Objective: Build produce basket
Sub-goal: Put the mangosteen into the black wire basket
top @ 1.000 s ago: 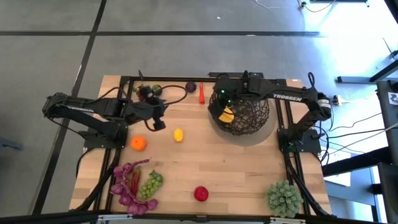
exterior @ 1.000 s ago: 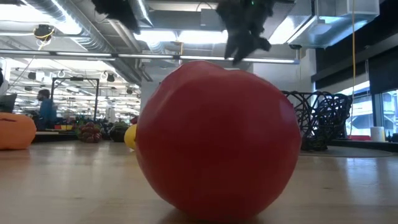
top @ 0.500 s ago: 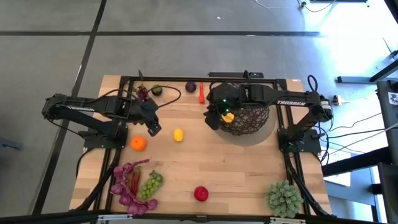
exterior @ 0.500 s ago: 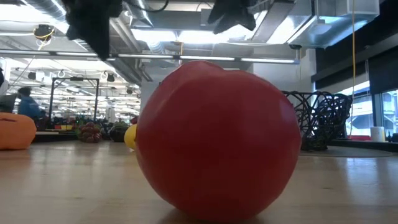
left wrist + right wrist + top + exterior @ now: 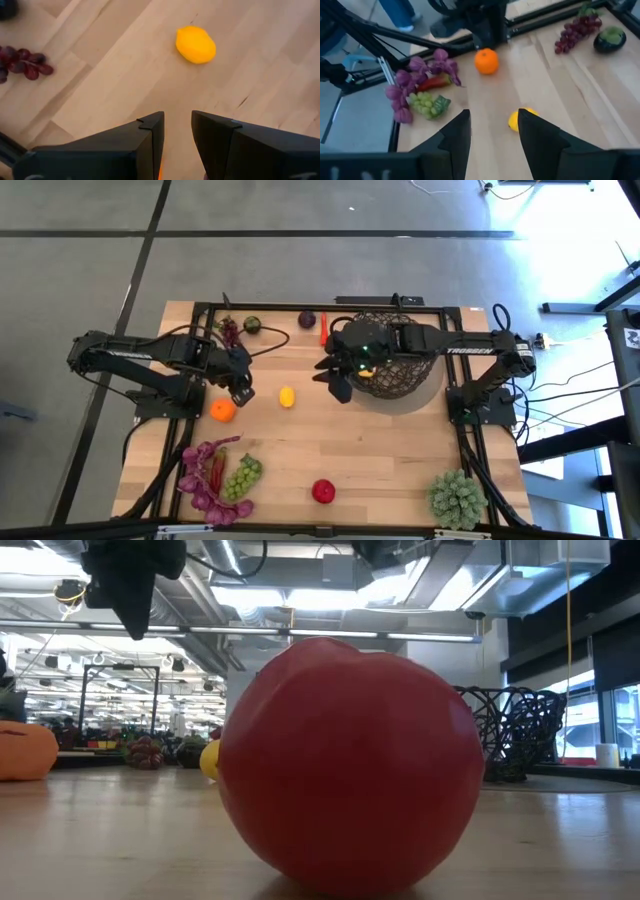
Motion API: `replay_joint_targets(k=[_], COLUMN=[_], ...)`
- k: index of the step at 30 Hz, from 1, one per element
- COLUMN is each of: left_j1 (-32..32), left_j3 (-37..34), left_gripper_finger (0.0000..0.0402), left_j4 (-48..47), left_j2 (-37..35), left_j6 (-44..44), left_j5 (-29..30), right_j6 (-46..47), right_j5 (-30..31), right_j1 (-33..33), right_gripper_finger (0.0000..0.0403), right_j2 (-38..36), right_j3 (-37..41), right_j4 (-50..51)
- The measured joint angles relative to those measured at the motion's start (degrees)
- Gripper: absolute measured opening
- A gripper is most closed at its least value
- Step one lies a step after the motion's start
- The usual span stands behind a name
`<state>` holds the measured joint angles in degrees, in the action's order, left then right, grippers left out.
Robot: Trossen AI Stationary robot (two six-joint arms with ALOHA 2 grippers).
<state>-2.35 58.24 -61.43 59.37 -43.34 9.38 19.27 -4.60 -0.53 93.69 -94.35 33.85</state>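
Note:
The dark wire basket [image 5: 398, 366] stands at the table's far right with a yellow fruit [image 5: 367, 368] inside. My right gripper [image 5: 337, 387] hangs open and empty just left of the basket; in its wrist view [image 5: 492, 117] the lemon [image 5: 521, 120] lies beyond its fingers. My left gripper [image 5: 243, 394] is slightly open and empty [image 5: 177, 117], above the table beside the orange [image 5: 222, 411]. The lemon [image 5: 287, 397] lies between the two grippers. A red apple [image 5: 323, 491] lies near the front edge and fills the low view [image 5: 350, 760].
Purple onions [image 5: 205, 480], a red chilli [image 5: 216, 470] and green grapes [image 5: 242, 477] lie at the near left. Purple grapes [image 5: 230, 330], a dark green fruit [image 5: 252, 325], a purple fruit [image 5: 307, 320] and a red piece [image 5: 324, 330] lie along the far edge. A spiky green plant ball [image 5: 457, 498] sits near right.
My right gripper has come away from over the basket, toward the table's left and near edge, and now hangs beside the basket's left rim; the yellow fruit stays in the basket. My left gripper has moved toward the table's left and near edge, closer to the orange.

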Motion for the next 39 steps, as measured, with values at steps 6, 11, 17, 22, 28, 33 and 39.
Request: replay_joint_targets(k=[6, 11, 17, 22, 28, 33, 39], left_j1=[4.5, 12.8, 23.5, 29.8, 37.4, 43.7, 49.9], left_j3=[0.0, 0.0, 0.0, 0.0, 0.0, 0.0, 0.0], left_gripper_finger=[0.0088, 0.0088, 0.0088, 0.0088, 0.0088, 0.0088, 0.0088], left_j4=[1.2, 2.7, 5.7, 10.8, 13.4, 15.2, 16.7], left_j2=[0.0, 1.4, 2.3, 4.6, 8.9, 13.8, 20.6], left_j6=[-0.2, 3.2, 8.3, 15.1, 20.1, 21.5, 22.9], left_j5=[3.4, 1.8, -1.4, -2.7, -4.5, -4.4, -4.4], right_j6=[0.8, 1.5, 0.4, -2.6, -3.3, -3.3, -3.5], right_j5=[2.6, 3.6, 3.9, 4.0, 4.0, 4.0, 4.0], right_j1=[0.0, 0.0, 0.0, 0.0, 0.0, 0.0, 0.0], right_gripper_finger=[0.0156, 0.0156, 0.0156, 0.0156, 0.0156, 0.0156, 0.0156], right_j2=[0.0, 0.0, 0.0, 0.0, 0.0, 0.0, 0.0], right_j3=[0.0, 0.0, 0.0, 0.0, 0.1, 0.0, 0.1], right_j4=[-0.9, -0.9, 0.4, 2.0, 2.0, 2.0, 2.0])
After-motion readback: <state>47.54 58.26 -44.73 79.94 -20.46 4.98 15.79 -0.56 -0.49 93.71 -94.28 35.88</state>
